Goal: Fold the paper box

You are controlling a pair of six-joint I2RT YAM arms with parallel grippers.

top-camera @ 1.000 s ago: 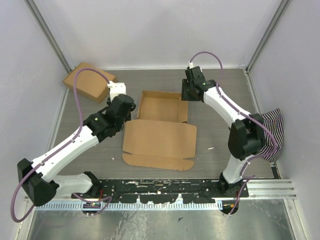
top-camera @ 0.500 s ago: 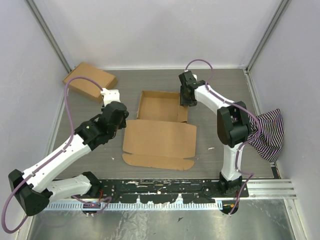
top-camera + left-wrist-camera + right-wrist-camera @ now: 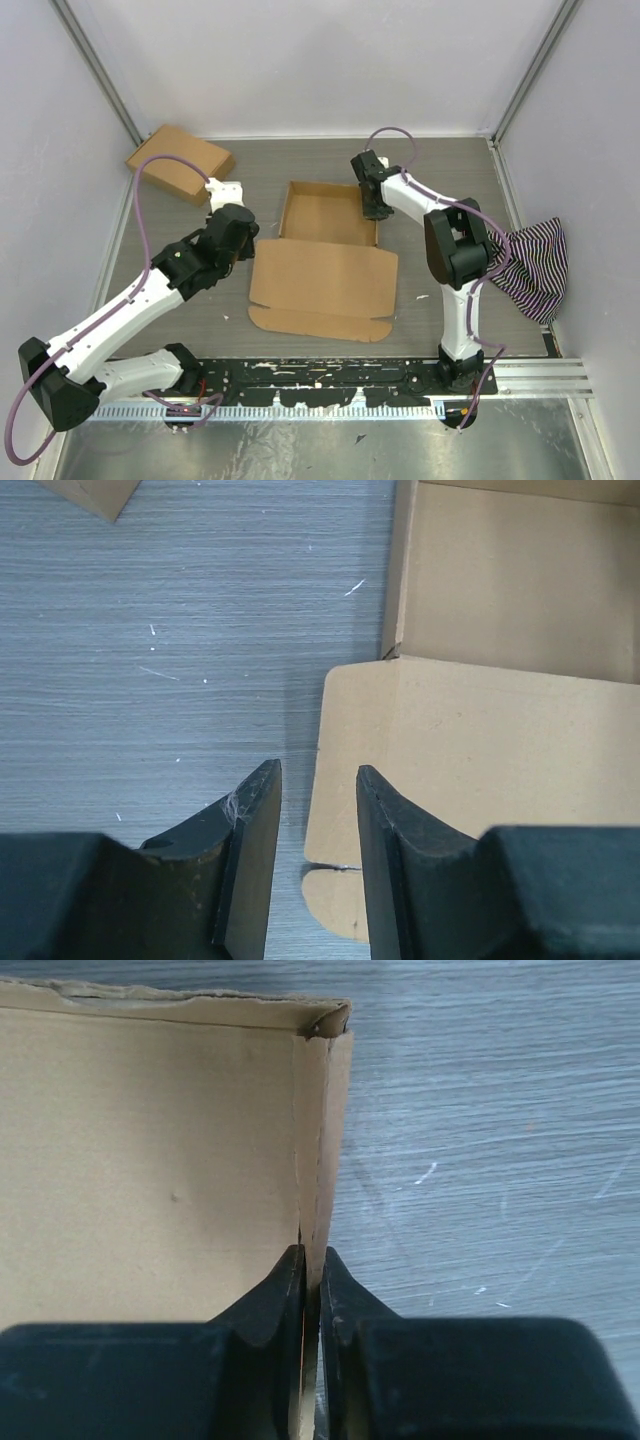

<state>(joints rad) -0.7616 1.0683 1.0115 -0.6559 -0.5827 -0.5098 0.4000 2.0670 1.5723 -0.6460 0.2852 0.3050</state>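
The paper box (image 3: pixel 322 280) lies mid-table: a shallow tray with raised walls at the far side and its lid panel flat toward me. My right gripper (image 3: pixel 372 203) is shut on the tray's right wall; the right wrist view shows the thin cardboard wall (image 3: pixel 326 1130) pinched between the fingers of the right gripper (image 3: pixel 312 1255). My left gripper (image 3: pixel 246 238) is open and empty. It hovers over the lid panel's left edge (image 3: pixel 335 740), with the left gripper (image 3: pixel 318 780) straddling that edge above the table. The tray's inside (image 3: pixel 510 580) is bare.
A second, finished brown cardboard box (image 3: pixel 180 163) lies at the far left corner; its corner shows in the left wrist view (image 3: pixel 90 492). A black-and-white striped cloth (image 3: pixel 532 262) hangs at the right wall. Grey walls enclose the table on three sides.
My right gripper moved down onto the tray's right wall and closed on it. My left arm drew back slightly toward the lid's left edge. The box shifted a little to the right.
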